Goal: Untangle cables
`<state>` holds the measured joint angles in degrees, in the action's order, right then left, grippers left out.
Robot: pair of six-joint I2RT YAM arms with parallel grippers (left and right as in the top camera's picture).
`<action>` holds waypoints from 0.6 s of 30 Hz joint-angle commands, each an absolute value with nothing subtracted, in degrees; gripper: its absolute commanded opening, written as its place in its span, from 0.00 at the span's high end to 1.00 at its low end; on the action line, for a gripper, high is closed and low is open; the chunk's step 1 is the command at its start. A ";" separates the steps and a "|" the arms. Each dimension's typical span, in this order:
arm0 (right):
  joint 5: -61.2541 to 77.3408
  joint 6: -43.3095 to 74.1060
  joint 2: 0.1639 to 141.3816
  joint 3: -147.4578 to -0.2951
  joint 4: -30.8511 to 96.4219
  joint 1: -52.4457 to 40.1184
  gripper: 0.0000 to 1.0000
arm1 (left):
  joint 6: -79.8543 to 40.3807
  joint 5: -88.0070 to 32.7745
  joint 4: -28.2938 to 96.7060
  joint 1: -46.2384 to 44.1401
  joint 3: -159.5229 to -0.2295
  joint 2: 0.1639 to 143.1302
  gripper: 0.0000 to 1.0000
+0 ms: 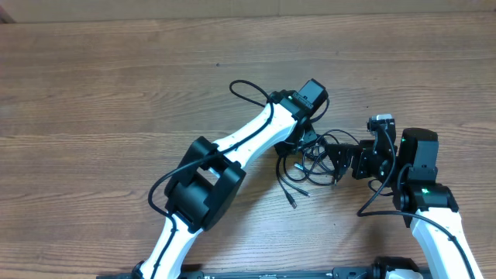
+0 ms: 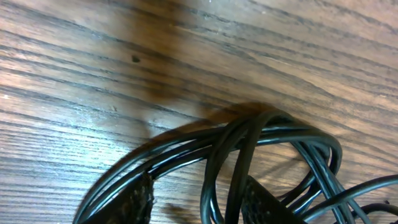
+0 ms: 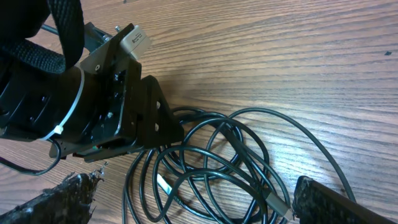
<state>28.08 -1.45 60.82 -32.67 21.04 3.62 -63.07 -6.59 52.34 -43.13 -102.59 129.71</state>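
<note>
Cables [image 1: 308,167], likely limp and light: left tool [image 2: 196,194] straddles bunched strands, grip unclear; right tool [image 3: 193,190] gapes wide; best grasp, one outer loop

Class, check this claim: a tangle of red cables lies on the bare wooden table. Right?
The cables are black, not red; the overhead view shows it. They do lie in a tangle on the bare wooden table.
</note>
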 commanded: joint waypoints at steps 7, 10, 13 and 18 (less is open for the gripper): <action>27.97 -1.30 60.88 -33.82 20.73 3.44 0.00 | -63.31 -2.26 52.03 -44.95 -103.59 130.19 0.55; 27.97 -1.30 60.88 -33.82 20.73 3.44 0.00 | -63.51 -2.35 51.35 -45.30 -103.61 130.19 0.52; 27.97 -1.30 60.88 -33.82 20.73 3.44 0.00 | -63.48 -2.09 50.83 -45.71 -103.61 130.19 0.46; 27.97 -1.30 60.88 -33.82 20.73 3.44 0.00 | -63.51 0.58 50.50 -46.68 -103.61 130.21 0.45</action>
